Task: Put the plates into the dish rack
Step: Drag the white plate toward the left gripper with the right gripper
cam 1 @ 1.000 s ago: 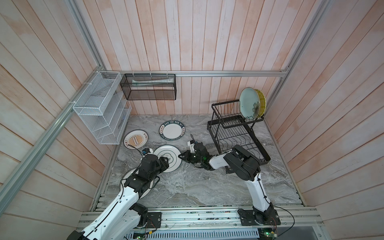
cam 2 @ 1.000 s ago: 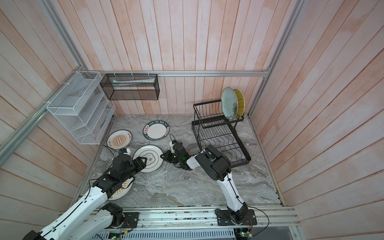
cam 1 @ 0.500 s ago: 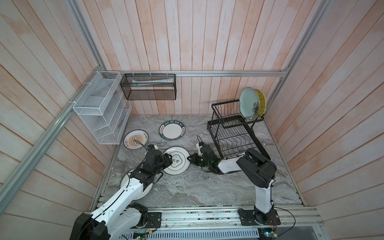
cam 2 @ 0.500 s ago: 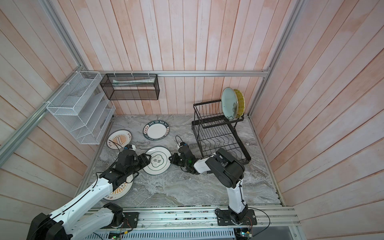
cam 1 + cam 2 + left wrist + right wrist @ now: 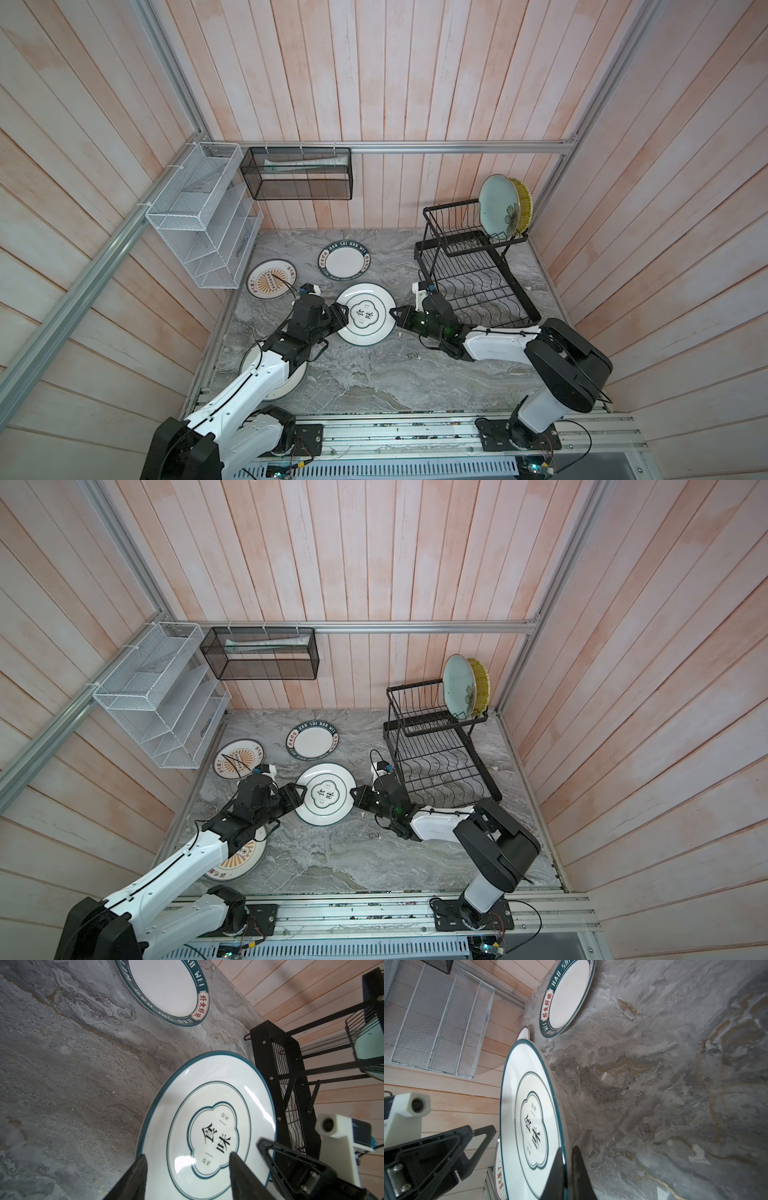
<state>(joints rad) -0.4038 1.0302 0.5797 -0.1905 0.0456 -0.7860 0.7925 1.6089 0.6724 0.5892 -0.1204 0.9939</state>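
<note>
Near sunburst plate [image 5: 245,864] mostly under left arm [image 5: 183,856]; yellow plate [image 5: 525,203] half behind teal plate [image 5: 496,205].

So the rack [image 5: 457,245] sits right of centre, two plates [image 5: 496,208] standing in its upper tier. Centre plate [image 5: 365,313] is mid-frame, left of the rack, back plate [image 5: 344,260] above it, left plate [image 5: 272,279] over by the shelf [image 5: 199,232], front plate [image 5: 241,860] lower left under an arm [image 5: 178,854].
</note>
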